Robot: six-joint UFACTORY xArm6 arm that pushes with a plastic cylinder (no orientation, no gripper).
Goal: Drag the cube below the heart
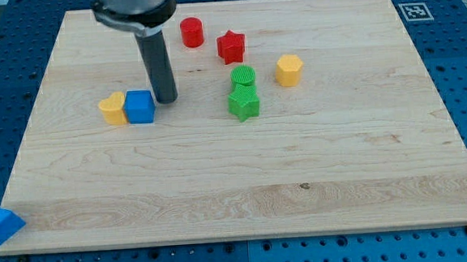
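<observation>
On the wooden board (245,187), my tip (167,99) stands just right of the blue cube (139,107) — no fingers visible.

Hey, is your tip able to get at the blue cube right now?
Probably yes. My tip sits just to the view's right of the blue cube with nothing between them; the yellow heart touches the cube's far, left side.
</observation>
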